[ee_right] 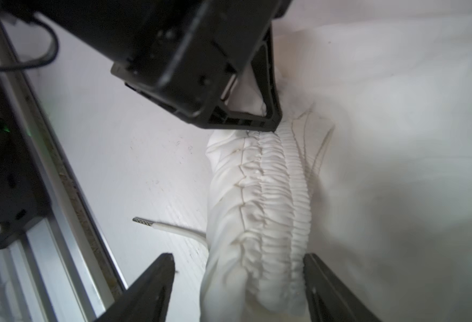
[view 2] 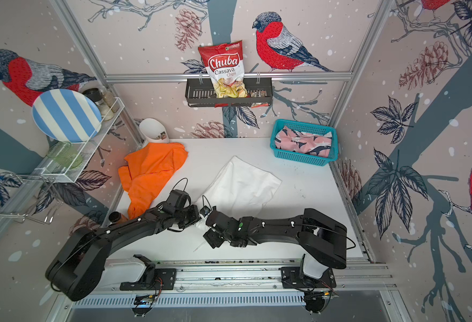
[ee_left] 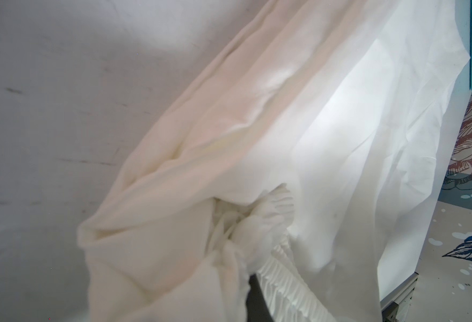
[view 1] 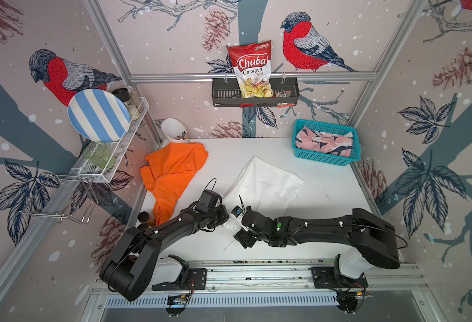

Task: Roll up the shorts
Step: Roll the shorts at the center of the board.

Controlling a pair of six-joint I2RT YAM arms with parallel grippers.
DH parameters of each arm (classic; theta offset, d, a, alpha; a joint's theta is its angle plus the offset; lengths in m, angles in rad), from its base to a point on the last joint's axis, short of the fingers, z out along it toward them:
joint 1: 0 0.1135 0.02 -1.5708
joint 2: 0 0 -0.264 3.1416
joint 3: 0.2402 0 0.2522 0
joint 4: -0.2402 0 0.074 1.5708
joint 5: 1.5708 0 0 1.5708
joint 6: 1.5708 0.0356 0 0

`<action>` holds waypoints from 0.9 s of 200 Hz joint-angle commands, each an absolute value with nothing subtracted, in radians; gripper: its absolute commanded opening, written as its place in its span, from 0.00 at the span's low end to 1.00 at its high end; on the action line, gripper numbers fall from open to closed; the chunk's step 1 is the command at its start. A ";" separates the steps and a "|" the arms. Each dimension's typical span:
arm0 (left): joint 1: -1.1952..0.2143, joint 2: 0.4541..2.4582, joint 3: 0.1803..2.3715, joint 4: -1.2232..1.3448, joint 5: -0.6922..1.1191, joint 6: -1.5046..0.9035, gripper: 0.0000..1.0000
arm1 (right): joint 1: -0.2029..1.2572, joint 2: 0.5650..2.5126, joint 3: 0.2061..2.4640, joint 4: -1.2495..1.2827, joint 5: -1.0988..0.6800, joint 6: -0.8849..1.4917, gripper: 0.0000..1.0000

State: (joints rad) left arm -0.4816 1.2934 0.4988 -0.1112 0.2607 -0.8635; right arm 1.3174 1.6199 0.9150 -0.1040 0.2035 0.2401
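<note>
Right now the white shorts (view 1: 265,184) lie spread near the middle of the table (view 1: 326,200). Their gathered waistband (ee_right: 273,195) is bunched into a thick roll at the front edge of the cloth, between the 2 arms. The left gripper (ee_right: 269,122) has its jaws pinched tight on a fold of white cloth at 1 end of that waistband. The left wrist view shows little more than cloth drawn into a knot of pleats close to the lens. The right gripper (ee_right: 237,259) sits at the other end with its jaws spread wide, 1 on each side of the waistband and the roll running between them. Whether either jaw touches the cloth I cannot tell. A white drawstring (ee_right: 173,230) with a metal tip pokes out from the waistband and lies on the bare table toward the front rail.

The orange shorts (view 1: 170,170) lie crumpled along the left side of the table, well apart from the white pair. They run from a white cup (view 1: 173,129) at the back down to the left arm. The pink shorts (view 1: 324,142), printed in navy and white, lie bundled inside a teal basket (view 1: 326,161) in the back right corner. On the rear wall a bag of cassava chips (view 1: 253,67) stands in a black wall basket (view 1: 223,92).
</note>
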 commanded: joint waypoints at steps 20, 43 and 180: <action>-0.482 1.280 0.516 -0.147 0.241 -0.838 0.07 | 1.470 1.717 1.027 -0.240 0.742 0.079 0.98; -0.483 1.284 0.521 -0.145 0.247 -0.838 0.07 | 1.488 1.821 1.078 -0.215 0.797 0.017 1.00; -0.457 1.184 0.609 -0.298 0.143 -0.791 0.54 | 1.253 1.671 0.855 0.059 -0.055 0.285 0.00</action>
